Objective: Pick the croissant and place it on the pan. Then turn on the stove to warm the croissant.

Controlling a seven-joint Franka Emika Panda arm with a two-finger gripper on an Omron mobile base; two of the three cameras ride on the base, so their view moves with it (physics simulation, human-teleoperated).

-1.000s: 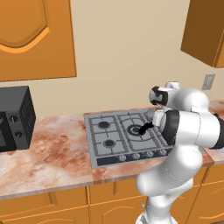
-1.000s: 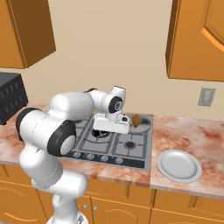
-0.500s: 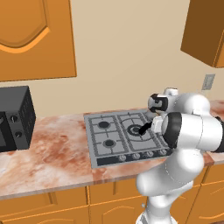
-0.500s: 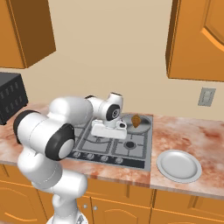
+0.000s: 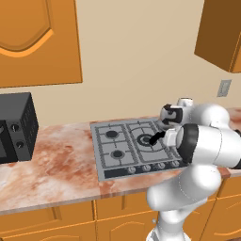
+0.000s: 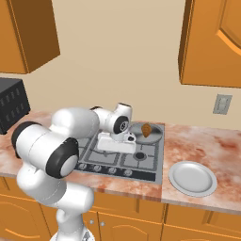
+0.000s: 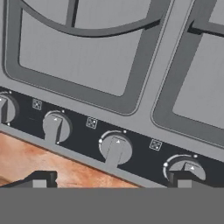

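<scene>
Croissant: we see the brown croissant [image 6: 147, 130] lying in the pan [image 6: 154, 137], at the back right corner of the stove [image 6: 150, 162].
Pan: the round grey pan sits on the rear right burner; in the left base view its black handle [image 5: 156, 137] points forward and left over the grate, while the arm hides the pan's bowl.
Stove: the grey cooktop [image 5: 104, 155] is set into the marbled counter [image 5: 52, 169], its dark front strip of knobs facing us.
Knobs: in the hand view we count four round knobs along the strip; one [image 7: 115, 148] lies roughly midway between the two fingertips, with another [image 7: 57, 127] further up the strip.
Gripper: the gripper [image 7: 111, 180] hangs low over the front strip of the stove, its jaws spread wide, nothing between them; we see one dark fingertip [image 7: 41, 179] over the counter edge and the other over a knob.
Plate: a white plate [image 6: 193, 178] rests on the counter just beside the stove's right edge.
Microwave: a black microwave [image 5: 14, 127] stands well apart at the counter's left end.
Wall: an outlet [image 6: 221, 104] sits on the wall above the counter, under the orange cabinets [image 6: 212, 42].
</scene>
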